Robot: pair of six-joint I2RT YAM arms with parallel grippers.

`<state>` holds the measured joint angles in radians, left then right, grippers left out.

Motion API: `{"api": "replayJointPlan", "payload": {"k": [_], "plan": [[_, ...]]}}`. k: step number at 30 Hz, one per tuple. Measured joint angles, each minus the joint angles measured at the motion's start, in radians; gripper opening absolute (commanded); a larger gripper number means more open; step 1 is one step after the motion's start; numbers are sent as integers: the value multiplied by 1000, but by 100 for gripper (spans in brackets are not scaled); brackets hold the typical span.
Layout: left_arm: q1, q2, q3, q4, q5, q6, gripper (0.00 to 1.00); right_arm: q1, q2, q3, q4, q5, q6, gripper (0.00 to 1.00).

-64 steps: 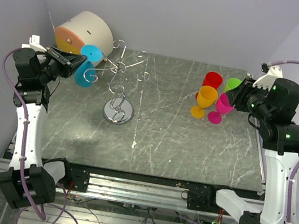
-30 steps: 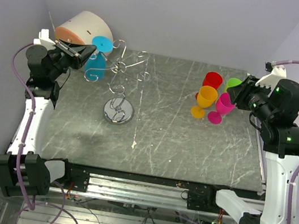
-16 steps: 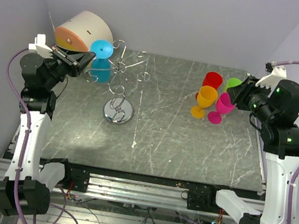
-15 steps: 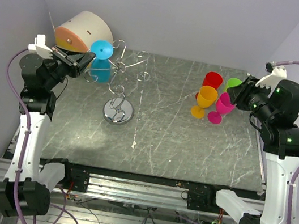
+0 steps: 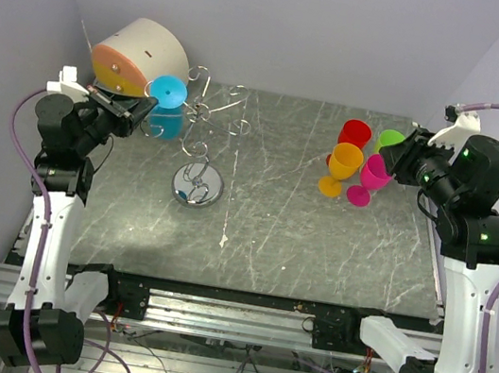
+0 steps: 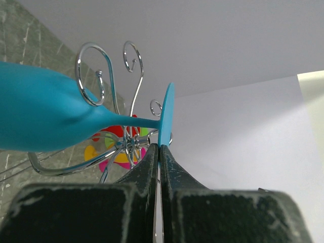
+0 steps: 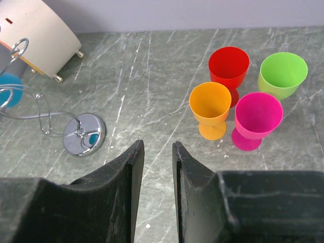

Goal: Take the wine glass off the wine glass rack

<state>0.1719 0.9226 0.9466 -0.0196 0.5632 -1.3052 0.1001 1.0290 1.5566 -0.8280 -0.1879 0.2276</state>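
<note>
In left gripper (image 6: pixel 159 151), wine glass (image 6: pixel 46 121)

Left gripper (image 6: pixel 159 152), pinched on the foot of the blue wine glass (image 5: pixel 167 92), now sits a bit further right than two seconds back, so the glass is closer in against the curled arms of the wine glass rack (image 5: pixel 198 185). The foot now sits at about the same height as it did then.

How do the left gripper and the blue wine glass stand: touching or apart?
Touching. The left wrist view shows the left gripper pinching the round foot of the blue wine glass, no gap.
</note>
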Motion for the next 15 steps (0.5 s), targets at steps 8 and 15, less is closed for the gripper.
{"api": "replayJointPlan", "payload": {"k": [8,15], "plan": [[0,-35,2,-78,-45,39,7,0,-1,-5,0,0,0,30],[0,-77,14,-182,-113,79,7,0,-4,-11,0,0,-1,30]]}}
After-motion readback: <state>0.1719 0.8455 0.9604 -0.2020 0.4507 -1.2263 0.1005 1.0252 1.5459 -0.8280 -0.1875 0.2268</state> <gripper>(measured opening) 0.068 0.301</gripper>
